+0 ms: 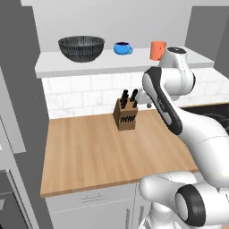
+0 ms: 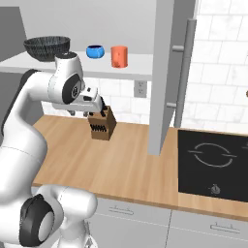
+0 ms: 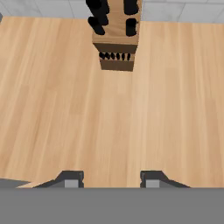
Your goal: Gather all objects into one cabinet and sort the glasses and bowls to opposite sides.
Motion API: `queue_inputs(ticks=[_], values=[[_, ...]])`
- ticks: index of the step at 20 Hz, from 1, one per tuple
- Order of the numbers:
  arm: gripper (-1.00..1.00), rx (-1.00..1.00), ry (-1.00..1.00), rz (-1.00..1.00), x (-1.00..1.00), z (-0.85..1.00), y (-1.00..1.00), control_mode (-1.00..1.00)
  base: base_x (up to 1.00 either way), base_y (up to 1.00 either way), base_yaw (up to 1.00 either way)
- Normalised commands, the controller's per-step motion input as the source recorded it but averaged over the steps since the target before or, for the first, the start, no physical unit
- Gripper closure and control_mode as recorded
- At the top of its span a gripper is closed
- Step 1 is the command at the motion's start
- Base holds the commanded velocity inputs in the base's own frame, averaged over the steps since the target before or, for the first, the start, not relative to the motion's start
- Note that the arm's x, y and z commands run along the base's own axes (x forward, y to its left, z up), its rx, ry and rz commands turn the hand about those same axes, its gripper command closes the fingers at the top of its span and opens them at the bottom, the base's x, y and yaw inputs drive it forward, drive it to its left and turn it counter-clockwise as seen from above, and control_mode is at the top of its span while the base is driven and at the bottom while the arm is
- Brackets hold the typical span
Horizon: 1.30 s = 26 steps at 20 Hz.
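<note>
While the wooden counter [image 1: 89, 152] lies bare, a knife block [image 1: 125, 115] stands by the tiled wall [image 1: 80, 94].

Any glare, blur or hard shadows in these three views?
Left base view: flat even light, soft focus, no glare on the bowl. Right base view: same, cooktop matte. Hand view: knife block slightly soft, casting no clear shadow on the counter.

One bowl [image 1: 81, 48], one blue cup [image 1: 122, 48], one orange mug [image 1: 157, 50], one knife block [image 1: 125, 114].
</note>
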Motion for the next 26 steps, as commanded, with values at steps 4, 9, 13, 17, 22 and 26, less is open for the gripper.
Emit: queue_inputs(ticks=[4,9,13,17,22,26], values=[[-1.00,0.00,0.00,0.00,0.00,0.00,0.00,-1.00,0.00,0.00,0.00],[-1.00,0.00,0.00,0.00,0.00,0.00,0.00,-1.00,0.00,0.00,0.00],[-1.00,0.00,0.00,0.00,0.00,0.00,0.00,1.00,0.00,0.00,0.00],[-1.00,0.00,0.00,0.00,0.00,0.00,0.00,1.00,-0.16,0.00,0.00],[-1.00,0.00,0.00,0.00,0.00,0.00,0.00,1.00,-0.84,-0.13,-0.01],[-1.00,0.00,0.00,0.00,0.00,0.00,0.00,1.00,-1.00,-0.18,-0.04]])
